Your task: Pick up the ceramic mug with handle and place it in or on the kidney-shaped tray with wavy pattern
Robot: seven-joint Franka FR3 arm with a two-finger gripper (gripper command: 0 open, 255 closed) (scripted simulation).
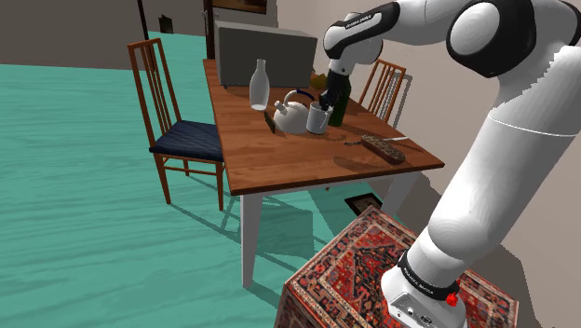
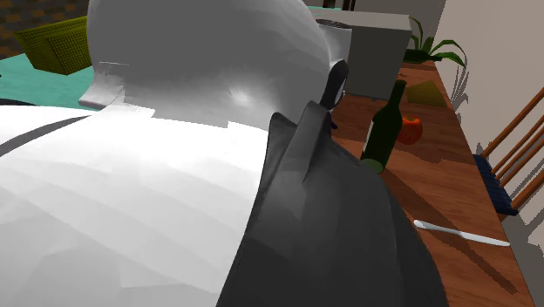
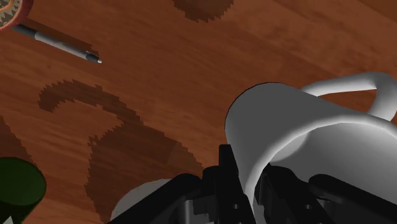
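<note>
The jaws are clamped on the wall of the white mug, one finger outside and one inside the rim. The handle is on the side away from the gripper. In the shoulder view the mug is under the gripper, just beside a white teapot and a dark green bottle. I cannot tell if it touches the wooden desk. The patterned kidney-shaped tray lies apart from it, nearer to the stand.
</note>
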